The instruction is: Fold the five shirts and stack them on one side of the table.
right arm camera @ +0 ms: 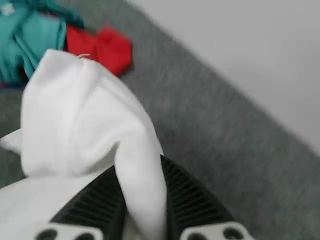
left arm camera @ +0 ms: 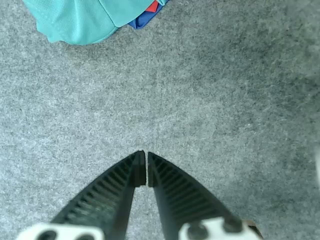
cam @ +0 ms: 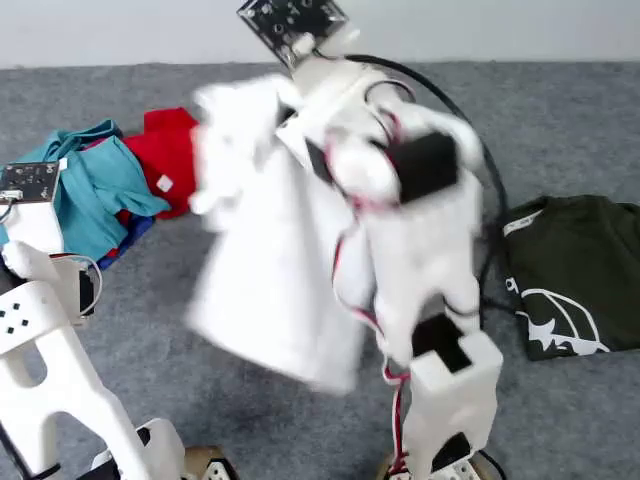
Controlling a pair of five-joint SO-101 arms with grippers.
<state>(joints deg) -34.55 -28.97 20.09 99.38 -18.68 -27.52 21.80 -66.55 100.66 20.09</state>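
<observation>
The right gripper (right arm camera: 141, 169) is clamped on a fold of the white shirt (right arm camera: 75, 115), with the fabric bunched up between its two black fingers and spilling over them. The pinch appears to sit near an edge or corner. That would explain why the rest of the white shirt (cam: 270, 280) hangs below the raised arm as a long loose sheet instead of a ball. Its lower part is near the table (cam: 560, 120), though whether it touches cannot be told. Holding it high like this probably lets the cloth fall open under its own weight so that it can be laid flat for folding.

The left gripper (left arm camera: 145, 155) has its fingertips together on nothing and points down at bare grey table (left arm camera: 225, 100). It sits just short of the heap, out of the way of the hanging cloth.

The heap is on the left arm's side. A teal shirt (cam: 95, 185) is draped on top, a red shirt (cam: 170, 150) is beside it toward the back, and a blue shirt (left arm camera: 142, 20) peeks out from underneath. None of these three looks folded yet. On the right arm's side, well apart from them, a dark green shirt (cam: 570, 270) lies flat in a tidy shape with its print facing up. This is likely the start of the stack, and so the place where the white one should go.
</observation>
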